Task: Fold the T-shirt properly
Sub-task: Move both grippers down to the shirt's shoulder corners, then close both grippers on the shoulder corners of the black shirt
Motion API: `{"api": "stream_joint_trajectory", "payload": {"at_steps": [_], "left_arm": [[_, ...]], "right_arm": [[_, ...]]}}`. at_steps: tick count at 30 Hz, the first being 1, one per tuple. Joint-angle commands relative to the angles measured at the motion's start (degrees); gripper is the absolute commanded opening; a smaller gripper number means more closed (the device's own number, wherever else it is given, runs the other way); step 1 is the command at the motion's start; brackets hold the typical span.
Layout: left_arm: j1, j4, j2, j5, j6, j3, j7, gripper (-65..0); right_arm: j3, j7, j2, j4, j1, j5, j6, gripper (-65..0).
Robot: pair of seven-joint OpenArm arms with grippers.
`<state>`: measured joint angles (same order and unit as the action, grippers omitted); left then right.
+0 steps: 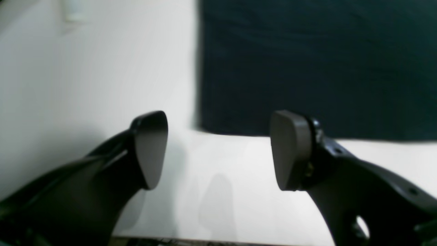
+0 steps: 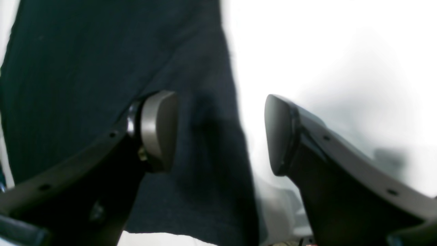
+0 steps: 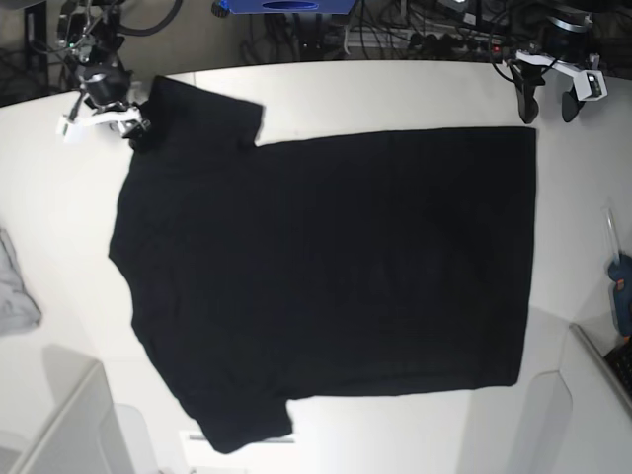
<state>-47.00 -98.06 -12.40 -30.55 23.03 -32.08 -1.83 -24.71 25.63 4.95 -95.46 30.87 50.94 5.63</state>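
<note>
While the T-shirt lies spread flat and plain side up on the white table, its long axis runs across the base view, collar end toward that view's left and hem toward its right. Each arm sits at one far corner of the shirt. The right gripper is over the far sleeve, and in its wrist view one pad stands above the dark cloth while the other pad is over bare table, so the sleeve's edge runs between the parted jaws; nothing is pinched, as far as the blur lets me tell. The left gripper is just off the far hem corner, jaws wide and empty, with the shirt's corner ahead of it and slightly to one side. The right arm is therefore the nearer to a grasp, I judge.

The fabric is matte black knit, limp, with faint wrinkles (it will likely drape and drag rather than hold a crease). A small grey cloth lies on the table well apart from the shirt's collar side.
</note>
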Motion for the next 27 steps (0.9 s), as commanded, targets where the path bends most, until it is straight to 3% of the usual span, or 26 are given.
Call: {"api": "stream_joint_trajectory", "payload": {"at_steps": [1,12,15,18,20,26,27], "left_arm": [[-0.8,-0.4,-0.4,-0.8,0.8,-0.4,1.5,-19.6],[0.4,0.0,-0.2,-1.0,0.8,-0.1,1.3,-19.6],[1.9,0.3,-0.1,-2.5,0.8,-0.4,-3.5,-19.6],[3.0,1.6,-0.2,-9.0,0.8,-1.7,-8.6,-19.6],[4.1,2.1,-0.3,-12.3,0.8,-2.3,-10.8,-19.6],[6.6,2.9,-0.2,-13.6,1.5,-2.3,-14.6,-19.6],[7.1,3.3,-0.2,-13.7,1.5,-2.4,-15.3,-19.6]], "right_arm": [[-0.2,-0.4,0.4,-0.1,0.3,0.4,0.5,-27.3],[5.6,-0.5,0.6,1.2,0.6,0.3,0.6,-27.3],[5.6,-0.5,0.6,1.3,0.7,0.3,0.6,-27.5],[5.6,-0.4,0.6,2.8,0.6,0.2,0.6,-27.8],[5.6,-0.4,0.6,4.3,0.4,0.2,0.6,-32.0],[5.6,-0.4,1.5,5.9,0.0,0.2,0.6,-63.2],[5.6,-0.4,1.7,5.9,-0.1,0.2,0.6,-65.0]]}}
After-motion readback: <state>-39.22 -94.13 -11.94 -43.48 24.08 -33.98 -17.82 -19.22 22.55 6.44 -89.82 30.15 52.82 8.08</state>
